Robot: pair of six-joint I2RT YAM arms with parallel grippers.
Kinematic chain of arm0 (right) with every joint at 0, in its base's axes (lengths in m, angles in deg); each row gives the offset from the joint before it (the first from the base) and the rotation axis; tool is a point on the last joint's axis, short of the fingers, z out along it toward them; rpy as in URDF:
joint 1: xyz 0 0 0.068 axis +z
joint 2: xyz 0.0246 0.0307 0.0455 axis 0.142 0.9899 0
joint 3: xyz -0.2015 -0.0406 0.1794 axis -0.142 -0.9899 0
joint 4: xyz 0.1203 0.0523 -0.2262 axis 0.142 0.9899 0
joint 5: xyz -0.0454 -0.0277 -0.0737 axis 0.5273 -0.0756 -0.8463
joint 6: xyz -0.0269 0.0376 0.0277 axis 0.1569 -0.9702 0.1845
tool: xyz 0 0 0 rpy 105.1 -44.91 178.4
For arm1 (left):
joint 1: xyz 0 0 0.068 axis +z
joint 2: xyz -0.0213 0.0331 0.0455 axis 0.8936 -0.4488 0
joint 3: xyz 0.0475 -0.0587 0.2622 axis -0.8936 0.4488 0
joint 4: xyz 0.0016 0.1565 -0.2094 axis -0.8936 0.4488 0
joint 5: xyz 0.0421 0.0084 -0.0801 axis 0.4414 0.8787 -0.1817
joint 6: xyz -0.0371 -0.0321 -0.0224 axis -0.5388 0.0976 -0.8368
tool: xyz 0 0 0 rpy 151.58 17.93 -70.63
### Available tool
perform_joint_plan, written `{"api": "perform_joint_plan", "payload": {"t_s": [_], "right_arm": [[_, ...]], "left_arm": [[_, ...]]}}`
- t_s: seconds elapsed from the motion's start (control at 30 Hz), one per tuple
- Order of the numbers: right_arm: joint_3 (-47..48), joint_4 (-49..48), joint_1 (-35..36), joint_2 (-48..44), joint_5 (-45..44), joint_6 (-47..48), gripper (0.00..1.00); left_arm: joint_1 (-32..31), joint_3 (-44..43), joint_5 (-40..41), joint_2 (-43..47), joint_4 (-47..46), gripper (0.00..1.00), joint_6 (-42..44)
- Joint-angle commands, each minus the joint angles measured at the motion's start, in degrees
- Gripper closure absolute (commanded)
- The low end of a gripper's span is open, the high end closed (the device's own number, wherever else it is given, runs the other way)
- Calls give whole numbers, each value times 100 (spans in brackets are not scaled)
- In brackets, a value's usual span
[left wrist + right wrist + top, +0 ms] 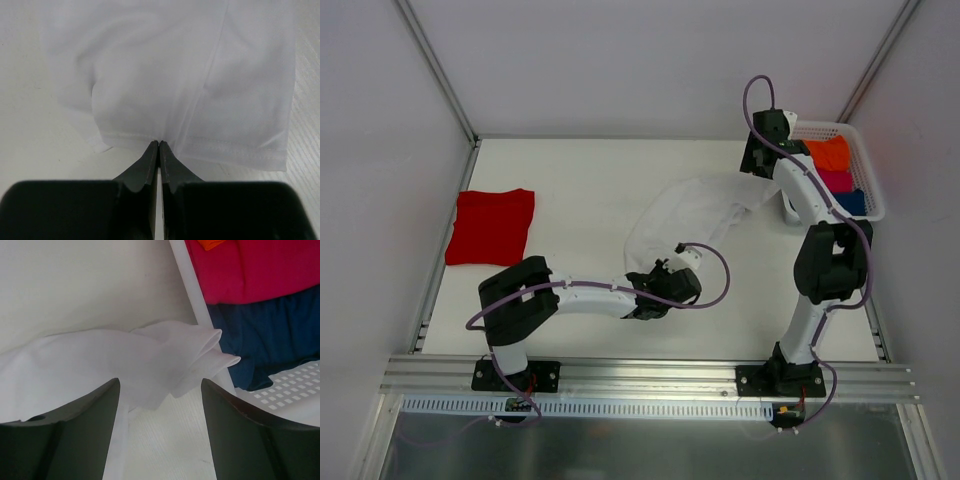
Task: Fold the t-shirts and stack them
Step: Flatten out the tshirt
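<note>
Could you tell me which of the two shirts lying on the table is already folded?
The red t-shirt, a neat flat rectangle near the table's left edge. The white t-shirt sprawls rumpled mid-table, its hem pinched by the left gripper.

Bare counter (580, 180) lies open between the folded red t-shirt (490, 226) at the left and the sprawled white t-shirt (695, 215), whose far end lies just beside the basket (820, 126) blocking the far right corner.

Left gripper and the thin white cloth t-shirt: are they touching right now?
Touching. The left wrist view shows the left gripper shut, its fingertips meeting right on the stitched hem of the thin white cloth t-shirt.
</note>
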Motion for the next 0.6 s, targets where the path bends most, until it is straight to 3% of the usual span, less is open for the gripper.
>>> {"api": "perform_joint_plan", "payload": {"t_s": [0.0, 0.57], "right_arm": [[340, 165, -60, 111, -201, 134, 30], [832, 209, -534, 963, -122, 178, 32]], "left_arm": [[32, 92, 94, 202, 106, 100, -110], [76, 171, -2, 43, 123, 100, -233]]}}
